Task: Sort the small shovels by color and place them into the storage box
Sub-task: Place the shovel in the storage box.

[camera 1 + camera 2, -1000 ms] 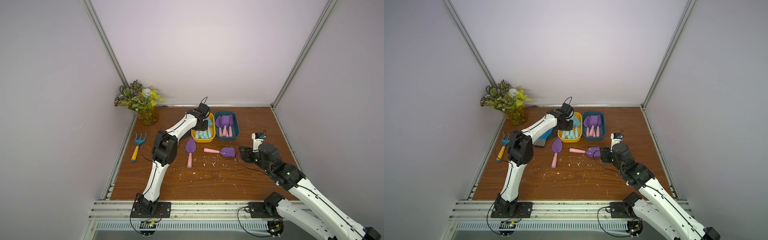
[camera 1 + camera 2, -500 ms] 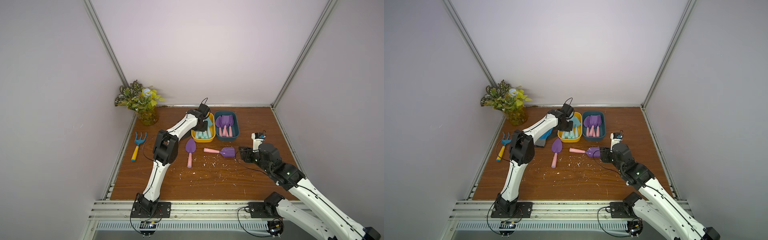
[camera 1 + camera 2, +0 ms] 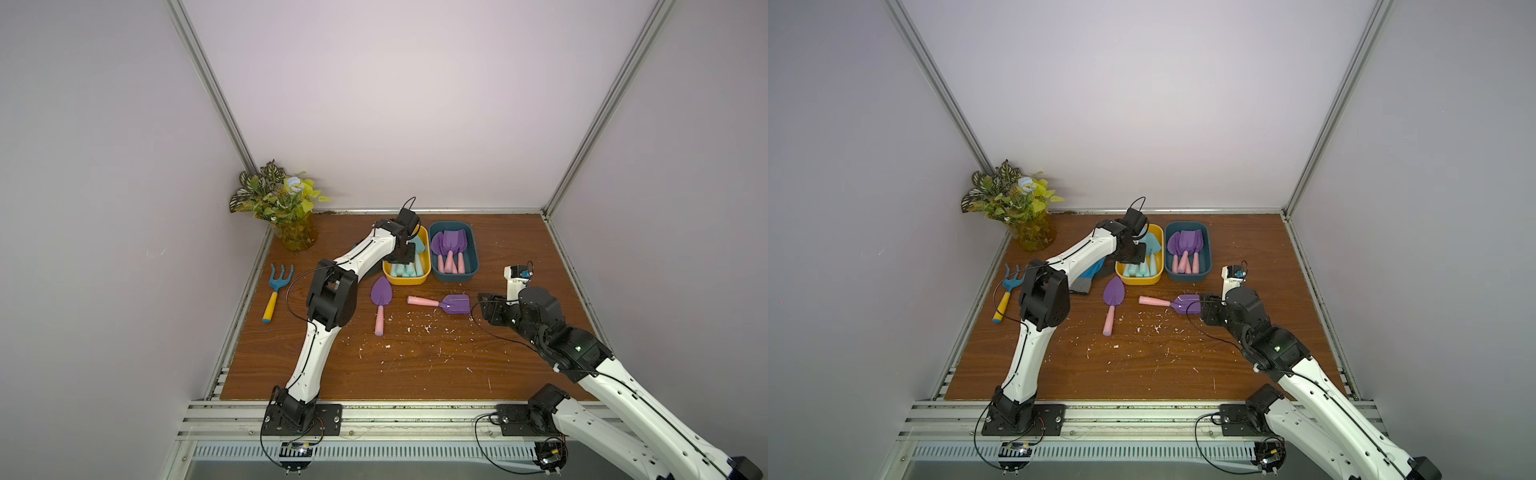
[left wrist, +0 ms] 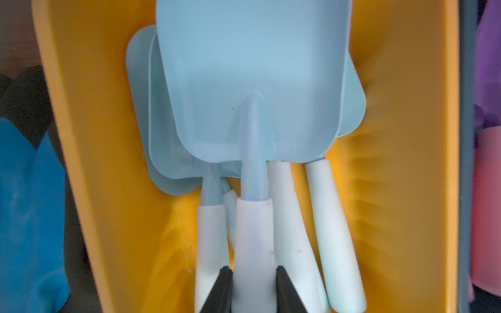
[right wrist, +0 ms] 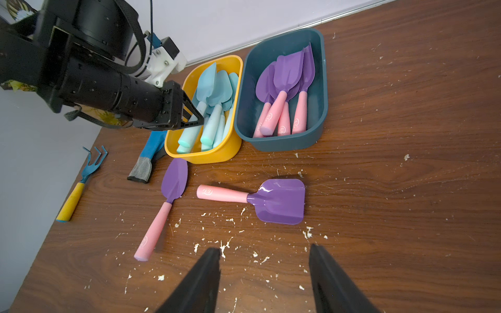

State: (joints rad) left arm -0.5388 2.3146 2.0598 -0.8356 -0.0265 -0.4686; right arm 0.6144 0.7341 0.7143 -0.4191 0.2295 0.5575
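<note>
Closest, my right gripper (image 5: 264, 249) hangs released, jaws apart, well above the crumb-strewn wooden tabletop (image 5: 406, 189). Just ahead of its fingertips lies a square-bladed purple plastic shovel with a pink handle (image 5: 280, 202), blade nearest the gripper and handle at the far end. A little farther off lies a pointed purple plastic shovel, also pink-handled (image 5: 174, 180). Both are unsorted. I judge the next move calls for reaching past the flat blade to pinch the handle.

Beyond them, a dark teal plastic tub (image 5: 282, 142) holds several purple shovels (image 5: 288, 70). Touching it, a yellow plastic tub (image 5: 206, 155) holds several pale aqua shovels (image 5: 217, 89). There my left gripper (image 4: 254, 273) is clenched on the handle of one aqua shovel (image 4: 252, 81), which sits on top of the pile. I judge that placement needs only a release.
</note>
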